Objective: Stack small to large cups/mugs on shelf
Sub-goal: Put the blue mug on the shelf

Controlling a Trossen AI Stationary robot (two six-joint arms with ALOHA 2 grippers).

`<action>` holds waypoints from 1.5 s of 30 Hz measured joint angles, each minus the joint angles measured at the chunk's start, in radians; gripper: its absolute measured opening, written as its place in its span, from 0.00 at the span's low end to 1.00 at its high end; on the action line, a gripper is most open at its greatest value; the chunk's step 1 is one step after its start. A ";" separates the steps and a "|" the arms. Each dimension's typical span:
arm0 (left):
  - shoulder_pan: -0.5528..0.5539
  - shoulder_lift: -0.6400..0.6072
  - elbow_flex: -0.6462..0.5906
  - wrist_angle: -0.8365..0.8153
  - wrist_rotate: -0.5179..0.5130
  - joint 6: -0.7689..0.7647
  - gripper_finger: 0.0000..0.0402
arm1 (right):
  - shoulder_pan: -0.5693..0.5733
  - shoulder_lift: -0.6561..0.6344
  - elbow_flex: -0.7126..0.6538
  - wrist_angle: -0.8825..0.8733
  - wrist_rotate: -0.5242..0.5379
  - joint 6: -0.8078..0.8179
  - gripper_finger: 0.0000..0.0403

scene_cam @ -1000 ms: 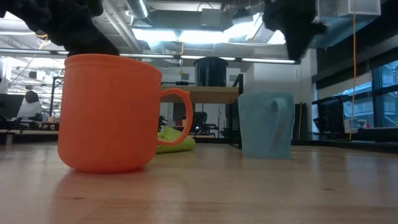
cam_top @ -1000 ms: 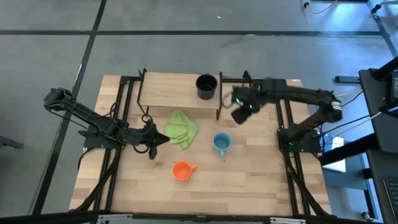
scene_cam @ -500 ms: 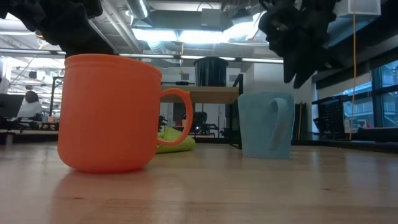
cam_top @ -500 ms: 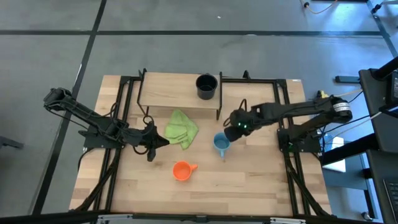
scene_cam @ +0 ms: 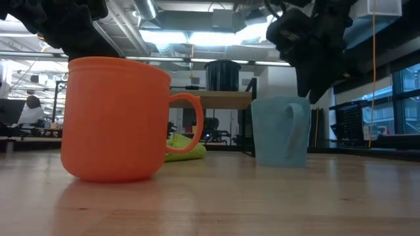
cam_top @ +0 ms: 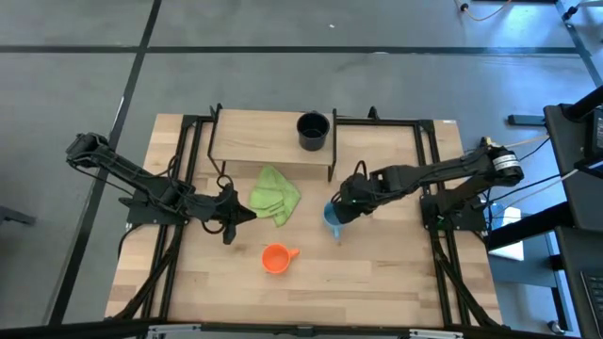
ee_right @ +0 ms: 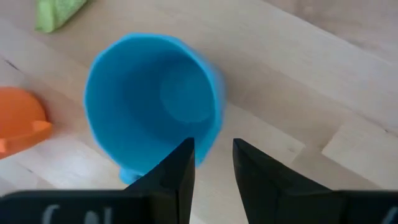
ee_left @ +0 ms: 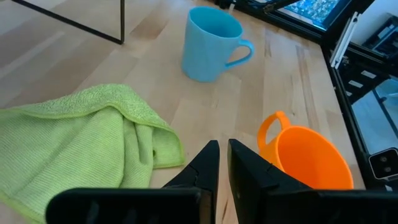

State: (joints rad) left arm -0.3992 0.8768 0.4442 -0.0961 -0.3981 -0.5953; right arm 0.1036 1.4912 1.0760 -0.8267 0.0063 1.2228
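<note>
The light blue mug (cam_top: 333, 217) stands upright on the tabletop, also seen in the low view (scene_cam: 279, 134) and the right wrist view (ee_right: 149, 99). My right gripper (ee_right: 214, 158) hovers open just above its rim, one finger over the hollow and one outside the wall; I see no touch. The small orange mug (cam_top: 274, 257) stands nearer the table's near edge. The dark navy mug (cam_top: 313, 130) stands on the light-wood shelf (cam_top: 259, 141). My left gripper (ee_left: 222, 158) waits shut over the table, beside the green cloth (cam_top: 275, 195).
The green cloth (ee_left: 74, 140) lies crumpled between my left gripper and the shelf's black legs (cam_top: 331, 168). Bare board on the shelf lies left of the navy mug. Black frame rails run along both table sides. The orange mug (scene_cam: 115, 118) stands close before the low camera.
My right gripper has swung from beside the shelf's right end toward the table's near edge and leftward, and has come down until its fingers stand right over the light blue mug's rim. The mugs have stayed in place.
</note>
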 joint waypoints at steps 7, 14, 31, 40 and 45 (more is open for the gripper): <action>0.000 0.000 0.000 0.000 0.000 0.001 0.07 | 0.000 0.039 0.002 0.035 -0.001 0.005 0.27; 0.000 0.000 0.000 -0.001 0.000 0.003 0.07 | 0.000 0.080 0.001 0.045 0.000 0.005 0.27; 0.000 0.000 0.000 -0.008 0.000 0.004 0.07 | 0.000 0.098 0.002 0.044 0.067 -0.032 0.05; 0.000 0.000 0.000 -0.008 -0.003 0.004 0.07 | 0.000 0.099 0.002 0.046 0.064 -0.023 0.06; 0.000 0.000 0.000 -0.008 -0.004 0.004 0.07 | 0.000 0.099 0.002 0.046 0.064 -0.025 0.05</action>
State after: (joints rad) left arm -0.3992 0.8770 0.4442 -0.1043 -0.4016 -0.5913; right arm 0.1032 1.5906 1.0779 -0.7808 0.0708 1.1976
